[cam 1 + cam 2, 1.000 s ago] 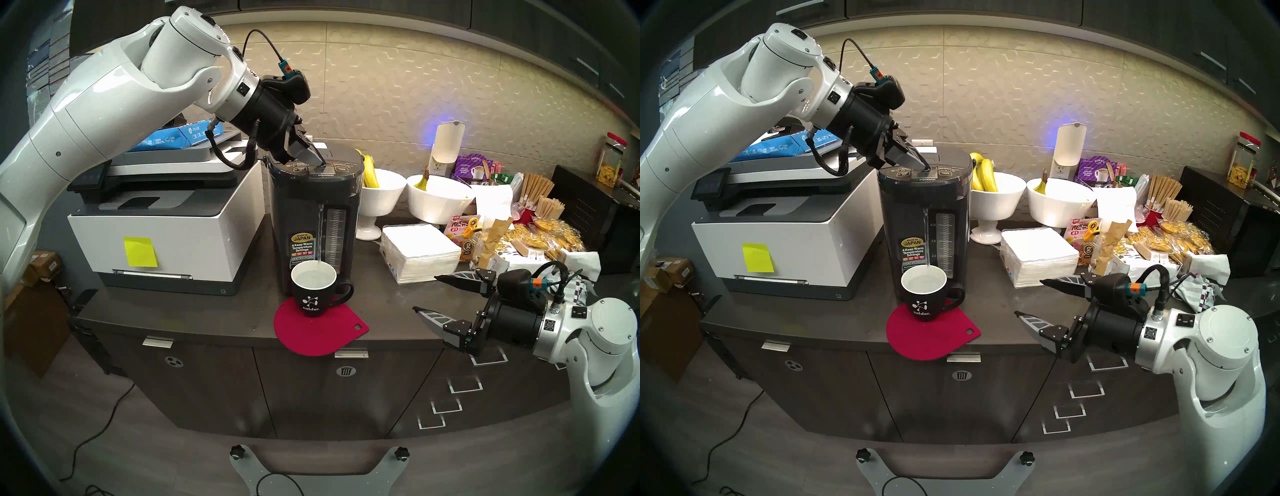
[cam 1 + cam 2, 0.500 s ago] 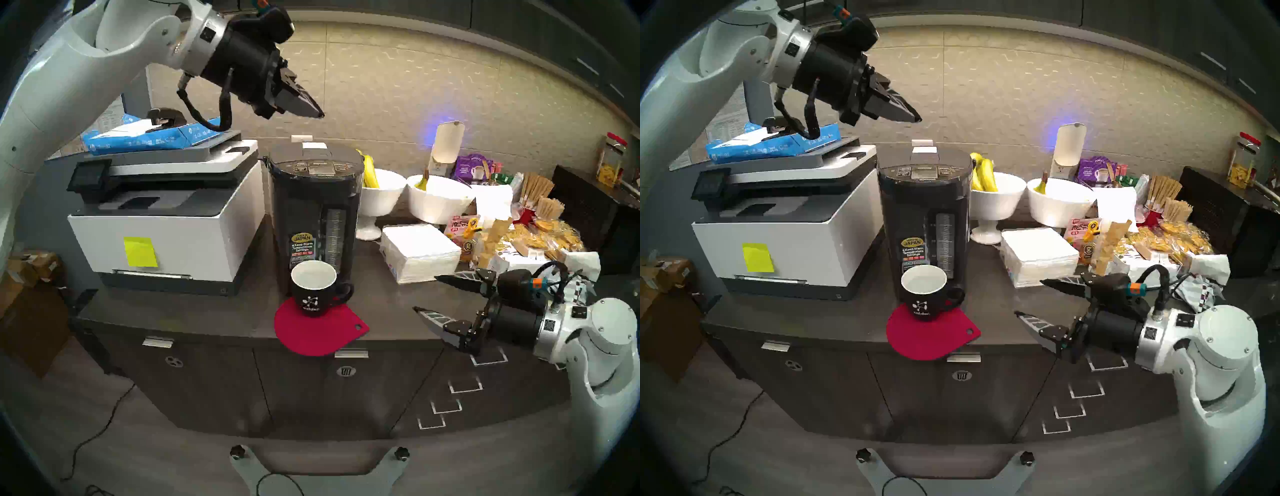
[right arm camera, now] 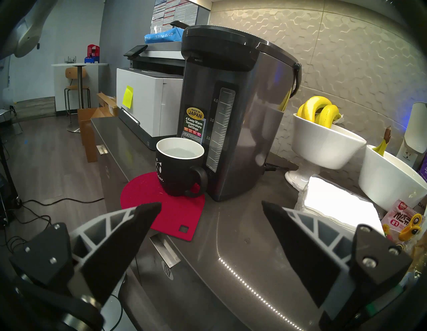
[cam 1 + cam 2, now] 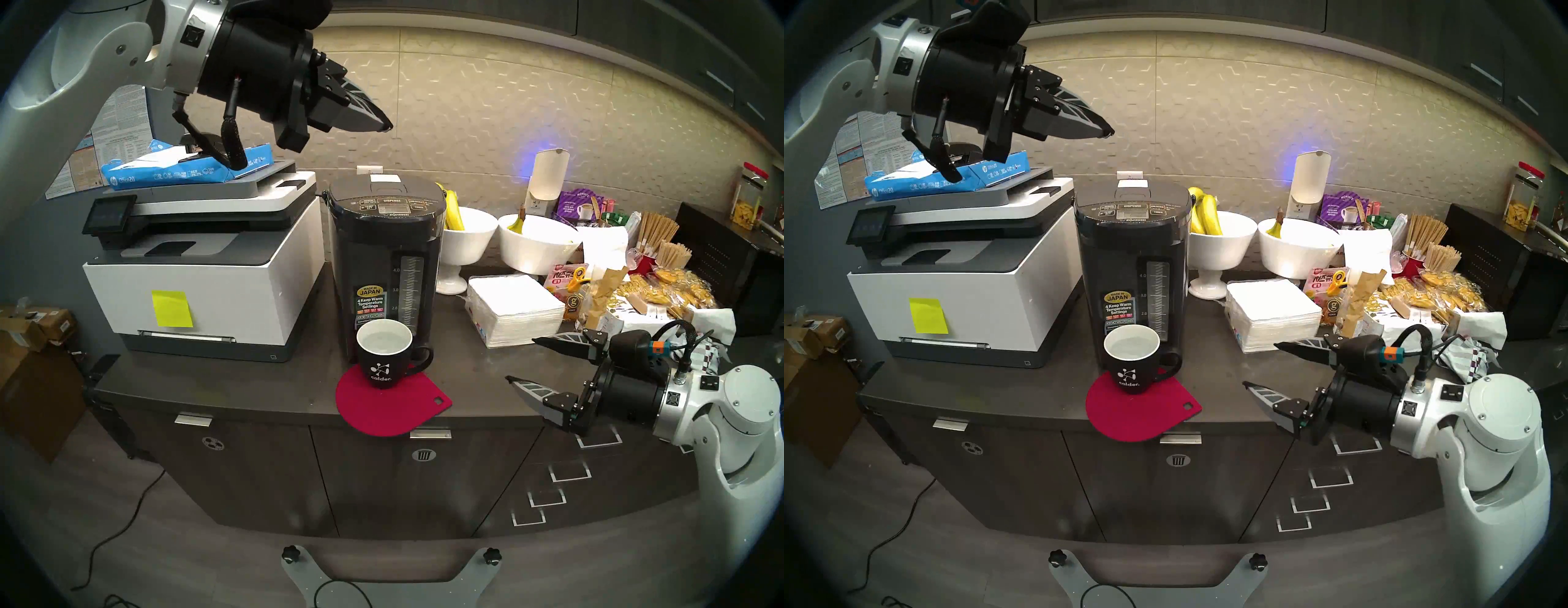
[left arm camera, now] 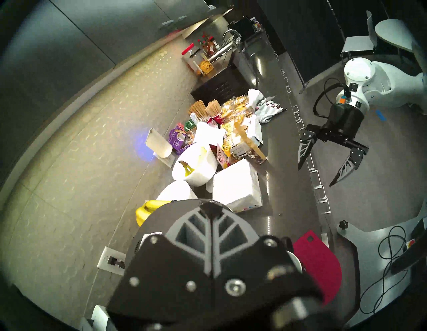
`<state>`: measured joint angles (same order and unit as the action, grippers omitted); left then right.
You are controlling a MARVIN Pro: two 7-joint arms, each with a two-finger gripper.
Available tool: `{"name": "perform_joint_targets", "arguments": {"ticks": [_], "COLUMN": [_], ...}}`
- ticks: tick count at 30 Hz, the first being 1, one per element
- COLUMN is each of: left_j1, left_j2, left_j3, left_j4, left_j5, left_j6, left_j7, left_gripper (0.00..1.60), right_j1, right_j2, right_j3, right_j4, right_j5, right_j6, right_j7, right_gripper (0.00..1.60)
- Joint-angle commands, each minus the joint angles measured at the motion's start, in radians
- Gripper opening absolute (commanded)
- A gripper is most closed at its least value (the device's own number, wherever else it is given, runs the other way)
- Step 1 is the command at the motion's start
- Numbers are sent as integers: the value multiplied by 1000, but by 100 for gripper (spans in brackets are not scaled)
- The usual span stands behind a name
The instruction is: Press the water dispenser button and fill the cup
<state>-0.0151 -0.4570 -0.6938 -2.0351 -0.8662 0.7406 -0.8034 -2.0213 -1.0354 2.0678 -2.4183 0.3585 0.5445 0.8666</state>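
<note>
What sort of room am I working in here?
Most likely an office break room or kitchenette. A printer shares the dark counter with a hot-water dispenser and a filled mug, next to bowls of bananas, a napkin stack and snack packets.

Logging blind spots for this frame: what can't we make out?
- Left wrist: the shut left gripper hides most of the water dispenser and cup.
- Right wrist: button panel out of sight atop the lid.
- Head: small keys beside DISPENSE button illegible.

counter | on it: printer, water dispenser, red mat, napkins
</note>
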Motion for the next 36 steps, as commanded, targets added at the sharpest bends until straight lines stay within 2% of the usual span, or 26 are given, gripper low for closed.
{"name": "perform_joint_targets", "arguments": {"ticks": [1,4,6,12,23,36], "left_j1": [86,125,132,182,247,296], "left_j2": [108,168,167,250,305,335], "left_j3": [-22,-17,-17,-10,3,9], "left_j4": [-66,-92,-93,-109,-133,-173], "left_j5": [-19,-33,-34,-56,-90,-124], "left_j6": [0,-9,-9,-29,-72,-130], "left_j7": [48,71,74,105,157,212], "left_gripper": [0,0,0,0,0,0], "right_j1": [4,3,3,3,3,3], "right_j2": [1,1,1,1,1,1], "right_j3": [0,0,0,0,0,0], "right_j4": [-8,-7,-7,-6,-4,-3], "right_j5": [1,1,1,1,1,1], "right_j6": [-2,-2,-2,-2,-2,-2], "right_j7": [1,1,1,1,1,1], "right_gripper": [160,160,160,160,160,160]}}
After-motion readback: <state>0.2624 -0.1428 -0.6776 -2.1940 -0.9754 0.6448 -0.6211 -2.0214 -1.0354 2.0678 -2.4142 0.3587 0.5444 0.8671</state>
